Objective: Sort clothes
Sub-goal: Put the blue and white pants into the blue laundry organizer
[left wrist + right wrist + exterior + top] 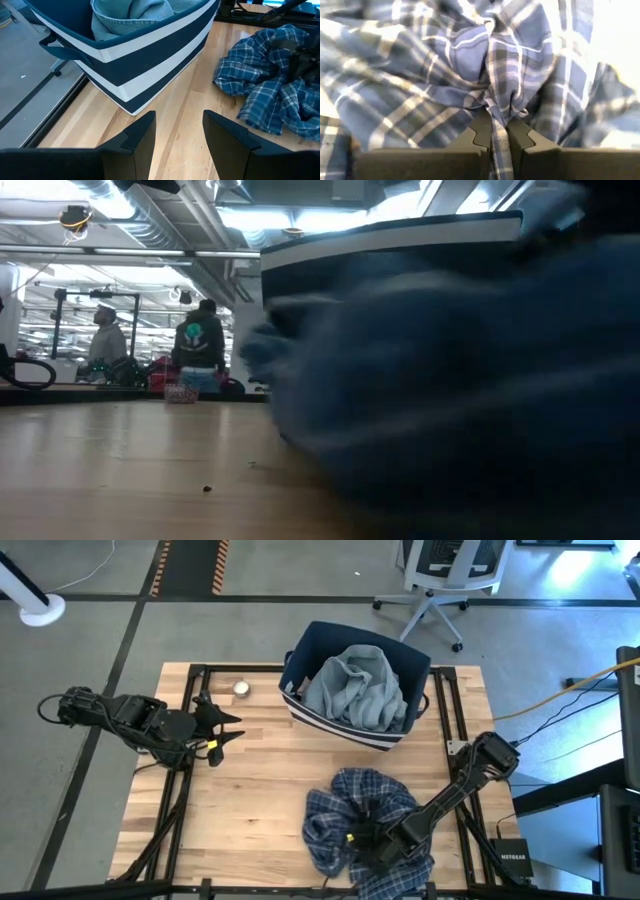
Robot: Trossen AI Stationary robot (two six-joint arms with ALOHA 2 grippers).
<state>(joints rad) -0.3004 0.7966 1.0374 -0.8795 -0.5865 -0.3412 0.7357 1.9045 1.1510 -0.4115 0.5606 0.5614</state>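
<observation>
A crumpled blue-white plaid shirt point(355, 820) lies on the wooden table near its front edge, a blue blur in the low view point(470, 390). My right gripper point(368, 838) is down in the heap and shut on its cloth. Behind it stands the navy bin point(300, 712) with white stripes, holding a light blue-grey garment point(355, 685). My left gripper point(222, 730) hovers open over the table's left part, pointing toward the bin point(150, 55). My right gripper pinches a bunched fold of the plaid shirt point(499, 116) between its two fingers point(476, 137), several layers gathered together. The fingers slant down into the heap from the table's right side. The rest of the shirt lies slack on the table around the gripper.
A small round metal piece point(241, 689) lies on the table left of the bin. Black frame rails point(180, 790) run along the table's left and right sides. An office chair point(440, 580) stands beyond the far edge; people show far off in the room point(200, 340).
</observation>
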